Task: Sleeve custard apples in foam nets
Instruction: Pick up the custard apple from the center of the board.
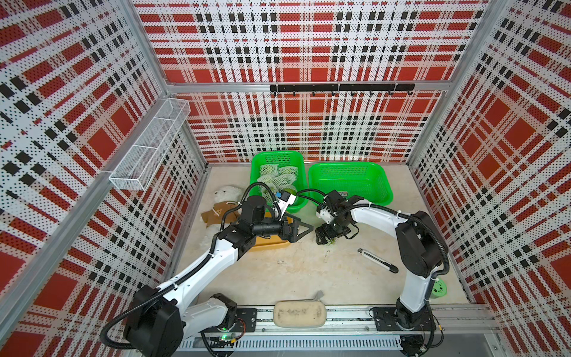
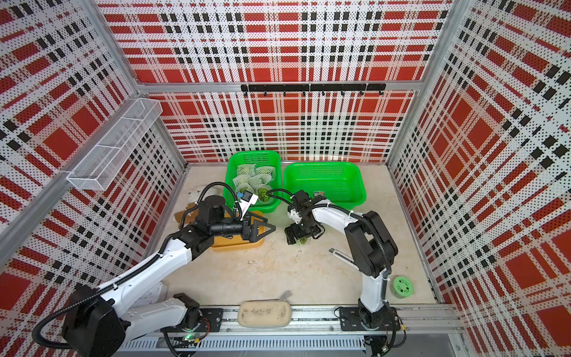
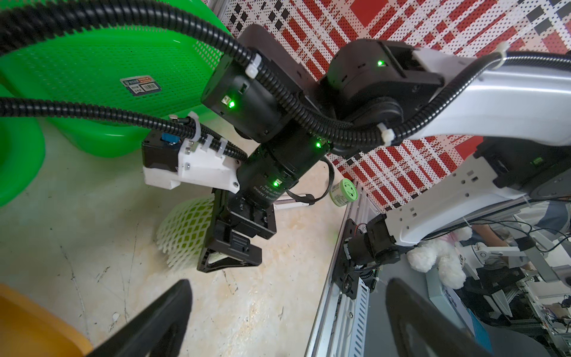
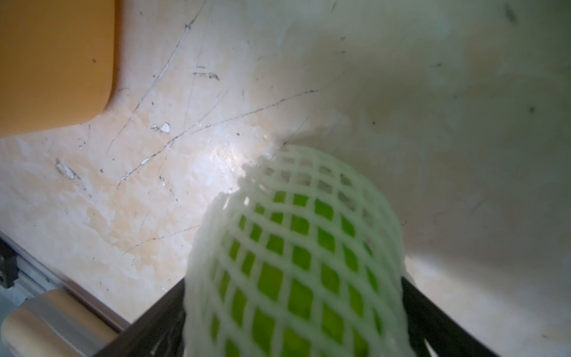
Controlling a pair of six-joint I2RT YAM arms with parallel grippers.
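right claw (image 1: 328,239): pointing down at the tabletop (image 1: 293,272), jaws standing wide around a netted custard apple (image 4: 272,278) - can't tell if it's squeezing it or sitting loose.
left claw (image 1: 304,230): hanging wide open and empty just beside, over the yellow tray (image 1: 272,244).
net axis: the foam net (image 3: 185,235) is running lengthwise along the right claw, ragged mouth facing the tabletop.
tip: I'd be gripping softly across the fruit's middle and lifting straight up - dragging sideways could probably peel the sleeve back.

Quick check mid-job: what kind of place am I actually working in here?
Most likely a robot test cell, not a real packing site: plaid perforated wall panels box in the table on three sides, and a metal mounting rail runs along its front edge.
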